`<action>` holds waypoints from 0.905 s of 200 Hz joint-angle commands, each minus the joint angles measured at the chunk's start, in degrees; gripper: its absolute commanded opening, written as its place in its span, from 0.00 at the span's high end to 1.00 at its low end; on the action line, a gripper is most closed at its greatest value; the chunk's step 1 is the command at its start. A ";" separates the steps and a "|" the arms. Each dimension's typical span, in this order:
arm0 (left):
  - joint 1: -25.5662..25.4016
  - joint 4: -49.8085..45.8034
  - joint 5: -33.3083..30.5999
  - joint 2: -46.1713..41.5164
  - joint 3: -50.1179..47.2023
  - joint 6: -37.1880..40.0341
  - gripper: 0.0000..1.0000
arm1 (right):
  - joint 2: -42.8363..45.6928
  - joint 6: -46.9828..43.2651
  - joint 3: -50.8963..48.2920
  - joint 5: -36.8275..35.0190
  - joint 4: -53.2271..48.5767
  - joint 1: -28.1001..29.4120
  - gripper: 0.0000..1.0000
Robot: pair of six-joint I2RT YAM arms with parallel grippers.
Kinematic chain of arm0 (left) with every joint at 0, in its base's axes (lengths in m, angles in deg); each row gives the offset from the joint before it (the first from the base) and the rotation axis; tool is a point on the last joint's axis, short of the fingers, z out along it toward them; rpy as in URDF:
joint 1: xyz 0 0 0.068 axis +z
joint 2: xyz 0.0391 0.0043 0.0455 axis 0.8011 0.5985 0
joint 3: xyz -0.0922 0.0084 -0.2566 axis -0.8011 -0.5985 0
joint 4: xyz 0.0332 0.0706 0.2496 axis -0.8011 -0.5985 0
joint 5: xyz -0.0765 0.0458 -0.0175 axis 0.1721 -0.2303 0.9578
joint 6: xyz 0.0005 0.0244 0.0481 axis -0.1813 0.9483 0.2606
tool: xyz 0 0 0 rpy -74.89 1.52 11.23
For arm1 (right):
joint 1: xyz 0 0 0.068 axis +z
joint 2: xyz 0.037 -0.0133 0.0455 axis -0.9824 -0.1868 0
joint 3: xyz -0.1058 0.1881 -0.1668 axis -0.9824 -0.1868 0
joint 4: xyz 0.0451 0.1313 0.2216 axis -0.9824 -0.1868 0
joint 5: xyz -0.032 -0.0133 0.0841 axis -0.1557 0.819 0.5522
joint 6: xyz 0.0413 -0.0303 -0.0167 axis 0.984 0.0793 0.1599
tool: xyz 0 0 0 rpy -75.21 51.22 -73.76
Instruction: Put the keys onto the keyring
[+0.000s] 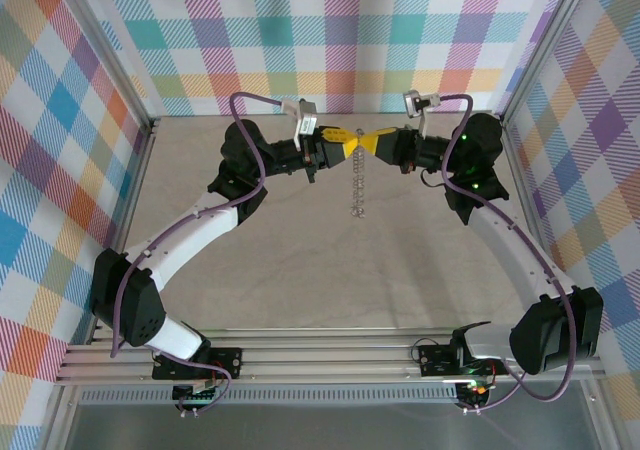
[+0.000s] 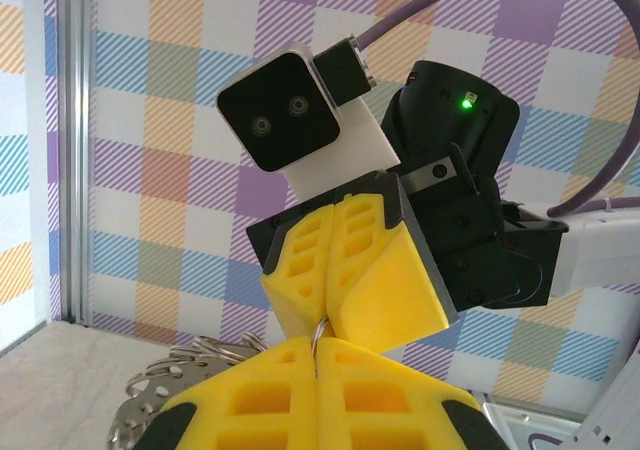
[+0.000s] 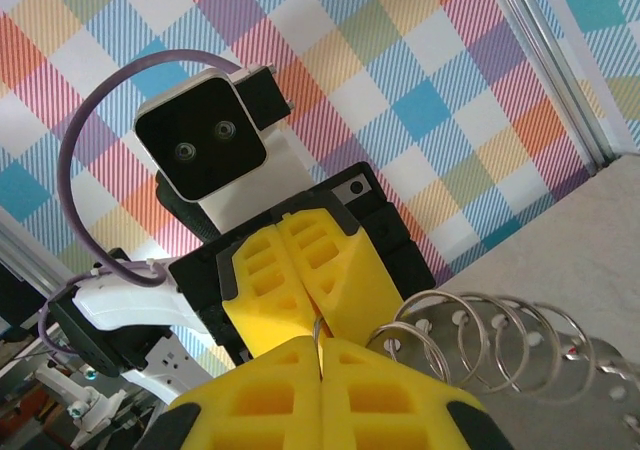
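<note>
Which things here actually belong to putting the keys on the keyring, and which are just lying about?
Job in hand:
- silver-grey metal chain of linked rings
- yellow-fingered left end effector and yellow-fingered right end effector, both shut on its top ring

Not part of it:
- purple robot cable
- checked pastel walls
- aluminium frame rail

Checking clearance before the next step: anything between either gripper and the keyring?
Nothing visible. The left gripper and right gripper meet tip to tip, both shut on a thin loop of the keyring.
</note>
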 commanded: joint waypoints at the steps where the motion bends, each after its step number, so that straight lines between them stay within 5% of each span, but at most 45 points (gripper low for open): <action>1: -0.91 1.24 0.69 -1.35 2.59 -0.06 1.00 | 0.02 -1.83 -0.29 -0.29 -1.43 0.82 1.00; 38: -1.00 -0.69 0.36 -2.34 2.21 -0.32 1.00 | -0.64 -0.47 -0.74 -2.12 2.42 0.48 1.00; 77: -1.00 -0.62 -7.91 -4.69 -0.32 -3.42 0.62 | -1.93 2.63 -0.47 -2.63 7.77 0.45 1.00; 127: -1.00 -4.15 -21.47 -7.49 -0.87 -7.79 0.33 | -1.99 3.56 -0.74 -3.69 12.76 0.21 1.00; 181: -1.00 -13.54 -24.94 -7.37 3.05 -7.41 0.27 | -2.02 4.73 -0.36 -5.29 21.63 0.03 1.00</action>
